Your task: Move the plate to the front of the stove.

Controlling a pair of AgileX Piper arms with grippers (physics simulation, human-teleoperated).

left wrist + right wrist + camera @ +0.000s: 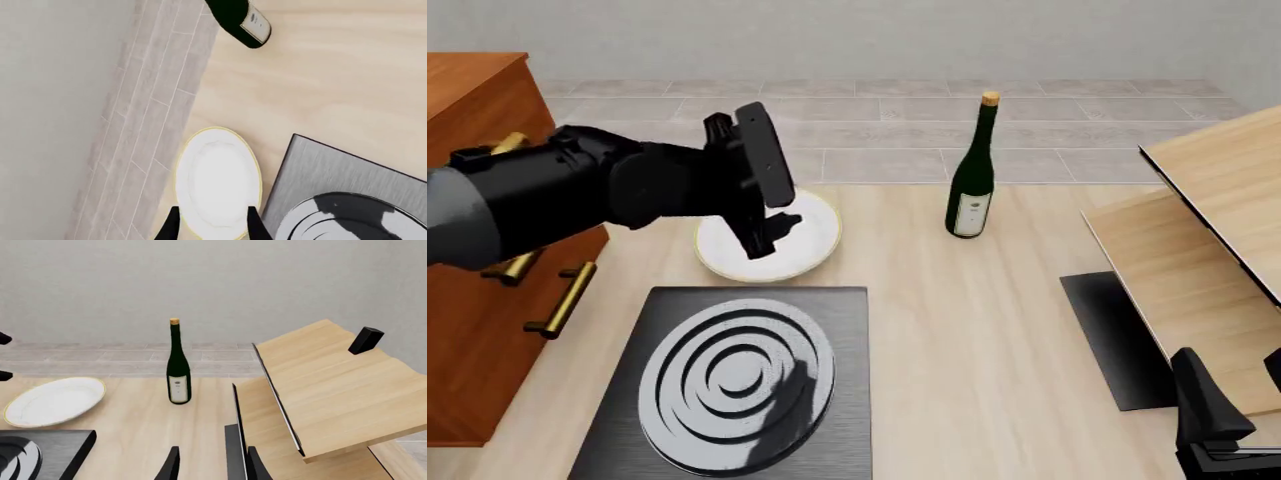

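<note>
1. I am looking first at the flat black square stove [741, 385] with its big silver-grey ringed burner, which is lying nearest the front camera, at the near left of the light wooden table [974, 330].
2. I am holding the left gripper [763, 236] low over the left end of the large round white plate with the thin gold rim [801, 235]; from the front, its black body is covering the plate's left half.
3. In the left wrist view the two dark fingertips [172, 226] are standing apart, open, at the plate's left end, and I cannot tell whether they are touching it.
4. The plate is lying flat on the table just beyond the stove's far edge, close to the table's far edge; being round, it is showing no long axis and no pointing direction.
5. A dark green glass wine bottle with a white label and cork top [972, 170] is standing upright to the right of the plate, well apart from it.
6. The right gripper [1214, 425] is sitting low at the near right, beside a tilted light wooden shelf unit [1194, 250] and a plain black mat [1110, 335]; its fingertips [172, 465] are standing apart with nothing between them.
7. An orange-brown wooden cabinet with brass handles [481, 100] is standing at the left, behind the left arm.
</note>
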